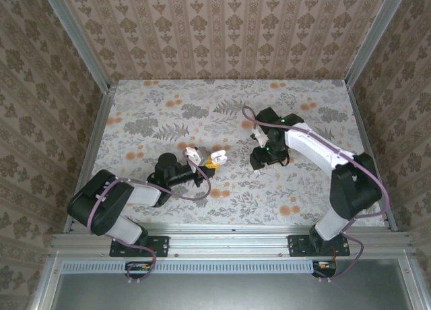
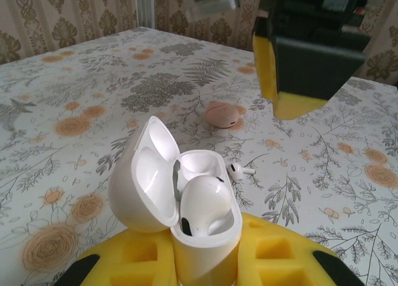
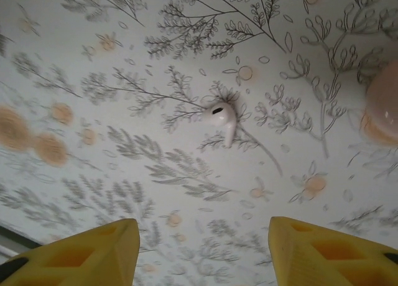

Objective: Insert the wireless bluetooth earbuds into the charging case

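Two claws are in play, and I'll start with the right claw [image 3: 202, 249]. Its jaws stand apart with nothing between them, hanging over the table [image 3: 93, 174]. The loose earbud [image 3: 221, 118] lies on its side on the floral cloth, ahead of the fingertips and roughly in line with the gap. The pink disc [image 3: 382, 109] sits off to the right of it, near but apart.

The left claw [image 2: 205, 261] is clamped on the base of the charging case [image 2: 205, 217] and holds it up with the lid [image 2: 146, 180] swung open to the left. One earbud [image 2: 208, 202] seems already seated in it. From that wrist the loose bud lies on the table just right of the case, with the disc farther off.

My worries from here:
- The bud is small, glossy and rounded, so an off-centre pinch could squirt it sideways across the cloth, perhaps toward the disc.
- If I come down too low, the fingertips could drag or bunch the cloth before they meet the bud.
- If I grip it by the head and not the stem, it may be turned wrongly for the free well.
- The two claws are close, and a careless carry could knock the lid or twist the case in its clamp.

I can read no brand, label or writing on the case, the buds or the disc.
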Motion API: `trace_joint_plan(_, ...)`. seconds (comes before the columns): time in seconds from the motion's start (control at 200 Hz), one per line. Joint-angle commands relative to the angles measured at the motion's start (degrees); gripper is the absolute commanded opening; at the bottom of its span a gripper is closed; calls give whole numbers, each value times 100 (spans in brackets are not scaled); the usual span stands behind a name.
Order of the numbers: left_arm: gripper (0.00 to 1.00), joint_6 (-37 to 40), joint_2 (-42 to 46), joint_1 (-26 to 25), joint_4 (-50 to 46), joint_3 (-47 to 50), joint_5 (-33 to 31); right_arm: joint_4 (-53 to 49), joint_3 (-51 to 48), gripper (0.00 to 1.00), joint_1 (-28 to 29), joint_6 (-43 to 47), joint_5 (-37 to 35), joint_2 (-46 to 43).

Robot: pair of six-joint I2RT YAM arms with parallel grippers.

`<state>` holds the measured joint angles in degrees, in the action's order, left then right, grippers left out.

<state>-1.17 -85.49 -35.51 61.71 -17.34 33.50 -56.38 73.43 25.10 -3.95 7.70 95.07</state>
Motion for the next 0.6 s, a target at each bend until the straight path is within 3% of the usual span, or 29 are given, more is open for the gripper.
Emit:
trace_joint_plan(0.0, 1, -263, 99, 86, -60, 124, -167, -410, 274, 57, 3, 1049, -342, 391)
trace_joint_plan(0.595, 1, -165, 800, 439, -848, 464, -397, 220, 531, 53, 50, 1295, -164, 1535)
